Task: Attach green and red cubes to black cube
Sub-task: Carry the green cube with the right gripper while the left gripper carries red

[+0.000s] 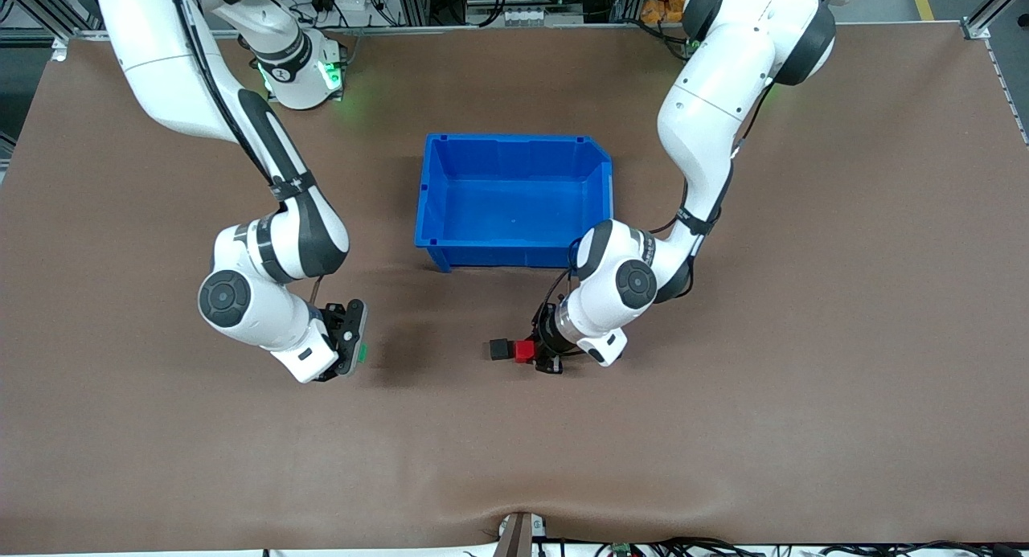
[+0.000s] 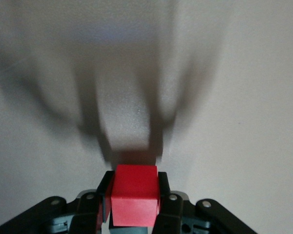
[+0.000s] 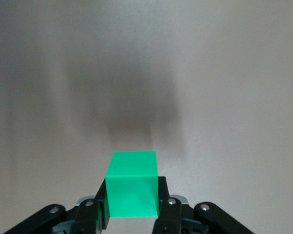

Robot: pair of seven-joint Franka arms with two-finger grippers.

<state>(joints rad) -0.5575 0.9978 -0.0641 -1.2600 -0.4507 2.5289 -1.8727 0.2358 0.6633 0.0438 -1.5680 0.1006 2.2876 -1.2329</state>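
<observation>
Front view: the left tool (image 1: 540, 353) pinches the red cube (image 1: 525, 350), which touches the black cube (image 1: 501, 349); the right tool (image 1: 354, 350) pinches the green cube (image 1: 362, 353) over the worktop (image 1: 723, 428).
Left wrist view: red cube (image 2: 134, 201) clamped between fingers (image 2: 163, 183).
Right wrist view: green cube (image 3: 133, 184) likewise.

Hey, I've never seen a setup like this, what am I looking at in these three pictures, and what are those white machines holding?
These are two white robot arms at a brown table. The big picture looks down from a high camera facing them; the two close-ups come from cameras on each arm's wrist. A blue bin sits mid-table. The left claw is shut on a red cube, which in the big picture sits right against a black cube. The right claw, toward the right arm's end of the table, is shut on a green cube, apart from the other two.
</observation>
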